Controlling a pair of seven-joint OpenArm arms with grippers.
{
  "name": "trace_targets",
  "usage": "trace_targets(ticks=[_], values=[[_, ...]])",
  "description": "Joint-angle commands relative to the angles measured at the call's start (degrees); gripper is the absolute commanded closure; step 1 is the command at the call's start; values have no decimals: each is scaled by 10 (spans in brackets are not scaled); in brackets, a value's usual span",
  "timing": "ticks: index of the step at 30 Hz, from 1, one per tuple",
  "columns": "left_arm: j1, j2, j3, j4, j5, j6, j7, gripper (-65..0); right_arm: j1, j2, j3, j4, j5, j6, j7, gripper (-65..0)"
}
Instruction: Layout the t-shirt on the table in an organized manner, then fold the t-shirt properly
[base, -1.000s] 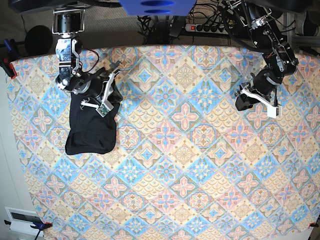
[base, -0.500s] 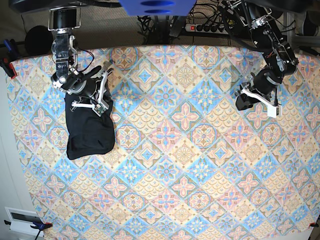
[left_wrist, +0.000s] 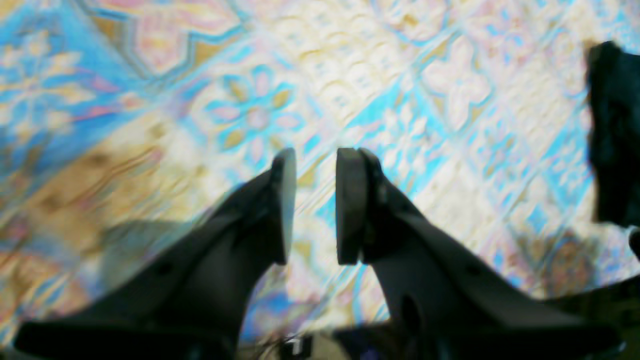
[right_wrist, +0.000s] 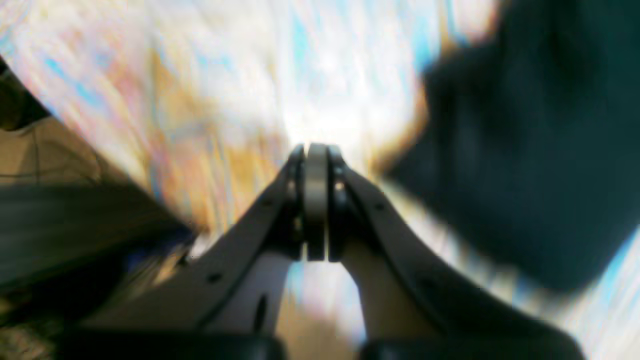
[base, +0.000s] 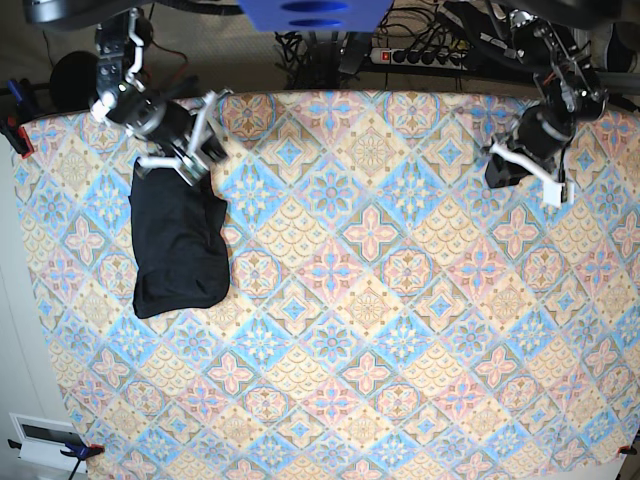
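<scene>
The right wrist view is heavily smeared: the surface (right_wrist: 165, 100) shows only as streaks of colour, and the t-shirt (right_wrist: 525, 165) is a dark mass with no sharp edge, cut off at the top and right. In the left wrist view the pattern is soft too, and a black shape at the right edge is too cropped to identify. In the base view, the right tool (base: 172, 155) overlaps the t-shirt's upper edge.
</scene>
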Motion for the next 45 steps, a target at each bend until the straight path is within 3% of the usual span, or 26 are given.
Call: trace_targets(ticks=[1, 4, 8, 11, 14, 17, 20, 25, 30, 37, 45], values=[[12, -5, -14, 18, -8, 0, -10, -129, -22, 4, 19, 10, 27, 5, 9, 0], [51, -6, -47, 28, -8, -1, -9, -124, -69, 4, 81, 10, 103, 5, 9, 0], [112, -18, -94, 33, -9, -2, -9, -65, -130, 5, 168, 10, 194, 5, 9, 0], [158, -18, -125, 33, -9, -2, -9, -5, -174, 5, 208, 10, 206, 5, 9, 0], [215, -24, -137, 32, -9, -2, -9, 0, -207, 7, 225, 6, 204, 5, 9, 0], [271, -24, -139, 31, -8, -2, -9, -1, -238, 7, 225, 4, 175, 5, 9, 0], [322, -22, -138, 22, -3, -2, -11, -1, -243, 4, 210, -7, 91, 5, 9, 0], [340, -22, -133, -71, 28, -2, -85, -1, -234, 4, 129, -101, -9, 5, 15, 0], [339, -34, -49, -175, 90, -2, -164, -1, -185, 4, 99, -244, -15, 5, 21, 0], [296, -56, 109, -354, 153, -1, -331, -1, -110, 7, 50, -434, -23, 5, 100, 0], [147, -51, 238, -594, 218, 1, -474, -1, 31, 7, 25, -720, -137, 5, 264, 0]])
